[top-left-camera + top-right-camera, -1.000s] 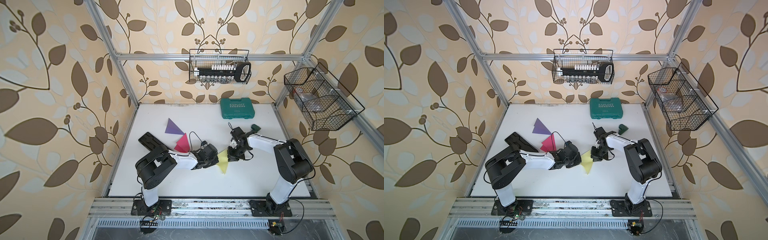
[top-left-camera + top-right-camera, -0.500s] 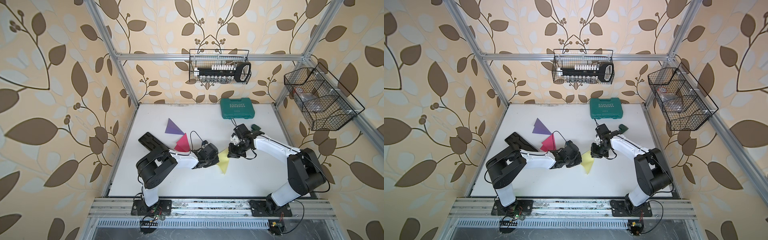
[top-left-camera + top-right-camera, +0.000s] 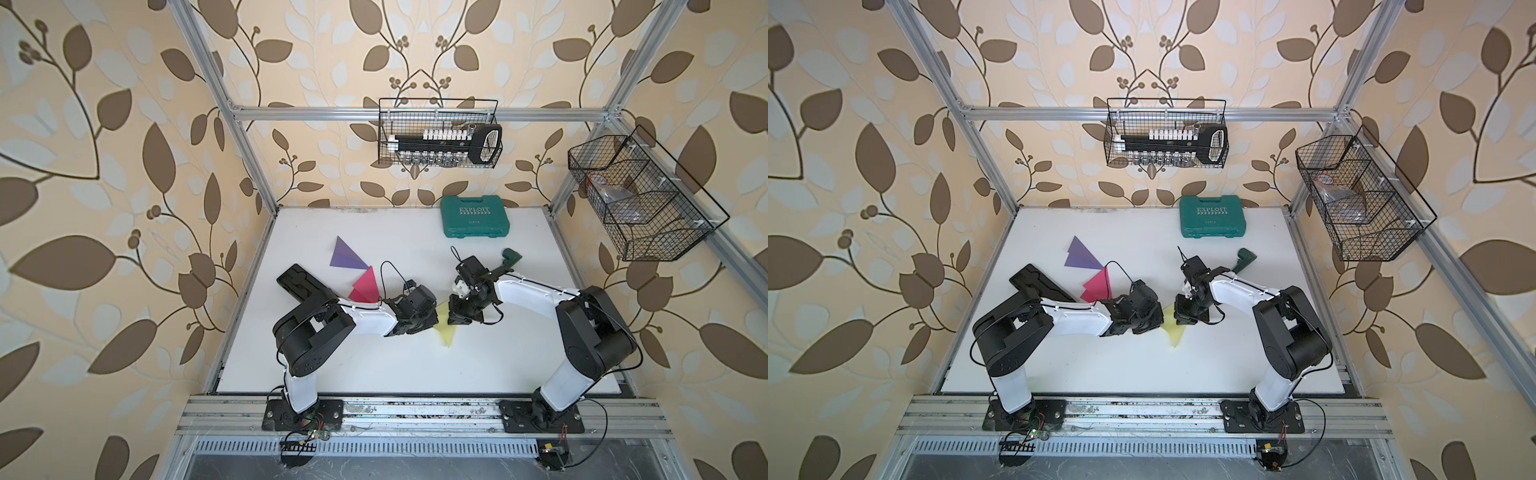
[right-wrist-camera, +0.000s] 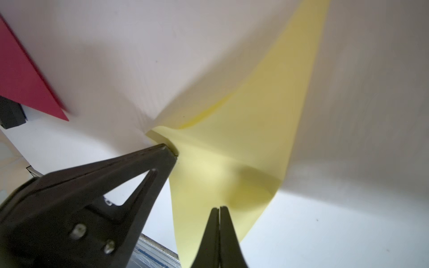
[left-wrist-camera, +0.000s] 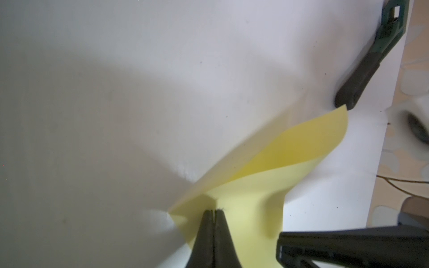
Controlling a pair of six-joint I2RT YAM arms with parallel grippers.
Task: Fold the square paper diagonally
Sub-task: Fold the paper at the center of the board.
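The yellow paper (image 3: 445, 333) (image 3: 1173, 332) lies folded into a triangle mid-table between my two arms. My left gripper (image 3: 433, 322) (image 5: 214, 210) is shut, its tip resting on the paper near one corner. In the left wrist view the upper layer (image 5: 301, 143) bows up off the lower one. My right gripper (image 3: 454, 319) (image 4: 219, 208) is also shut, its tip over the paper's opposite side. Neither pair of jaws has paper between them. The left gripper's black finger (image 4: 148, 162) presses by the fold's corner.
A pink folded triangle (image 3: 365, 286) and a purple one (image 3: 345, 254) lie to the left, beside a black tray (image 3: 299, 282). A green case (image 3: 475, 217) sits at the back, and a dark green tool (image 3: 510, 258) lies near the right arm. Wire baskets (image 3: 440, 137) hang on the walls.
The right arm's elbow swung out to the right and came back, while its gripper stayed by the yellow paper. The left arm has hardly moved.
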